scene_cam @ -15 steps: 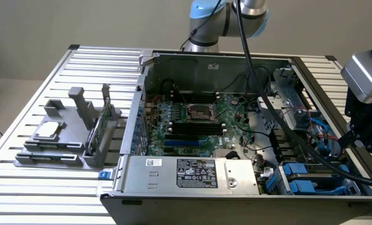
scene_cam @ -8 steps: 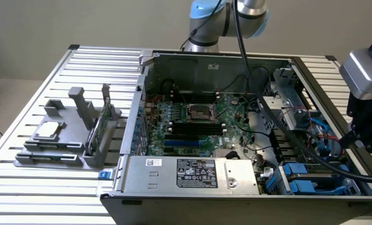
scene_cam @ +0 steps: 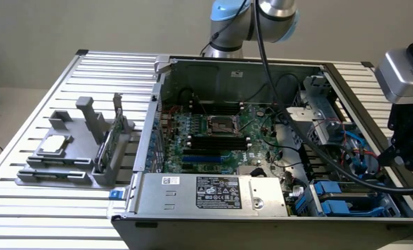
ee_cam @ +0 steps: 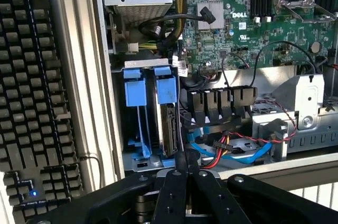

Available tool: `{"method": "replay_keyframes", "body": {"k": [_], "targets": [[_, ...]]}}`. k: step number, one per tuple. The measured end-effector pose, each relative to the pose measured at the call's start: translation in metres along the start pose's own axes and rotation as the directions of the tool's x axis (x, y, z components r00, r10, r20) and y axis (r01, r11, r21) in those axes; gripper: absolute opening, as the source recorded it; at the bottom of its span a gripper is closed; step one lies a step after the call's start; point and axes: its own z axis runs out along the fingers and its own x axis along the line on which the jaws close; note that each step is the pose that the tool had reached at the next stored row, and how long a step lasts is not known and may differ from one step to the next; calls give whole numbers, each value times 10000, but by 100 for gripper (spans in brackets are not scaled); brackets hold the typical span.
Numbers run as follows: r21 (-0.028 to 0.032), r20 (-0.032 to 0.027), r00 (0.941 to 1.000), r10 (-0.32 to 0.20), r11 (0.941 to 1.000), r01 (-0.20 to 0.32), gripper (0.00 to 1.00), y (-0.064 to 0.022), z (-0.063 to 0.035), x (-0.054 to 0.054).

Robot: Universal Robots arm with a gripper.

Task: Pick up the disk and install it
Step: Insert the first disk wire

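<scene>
— Slatted metal table [scene_cam: 25,208], open steel case [scene_cam: 192,229]. Where's the disk?
— Exterior view's near right: the disk [ee_cam: 170,126], a grey slab on edge in blue plastic rails, sits in its bay. My gripper [ee_cam: 183,158], black fingers pressed together on nothing, hovers close by. Beyond, the green motherboard [ee_cam: 237,18].
</scene>
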Motion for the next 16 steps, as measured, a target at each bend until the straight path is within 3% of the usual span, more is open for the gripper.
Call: {"method": "replay_keyframes", "body": {"k": [8,12,16], "targets": [[-61,-122,9965,829,9965,-830,11,3,-1,0],[-150,-190,9925,1206,9925,-1209,11,4,0,1],[-284,-271,9874,1559,9872,-1567,11,4,0,0]]}}
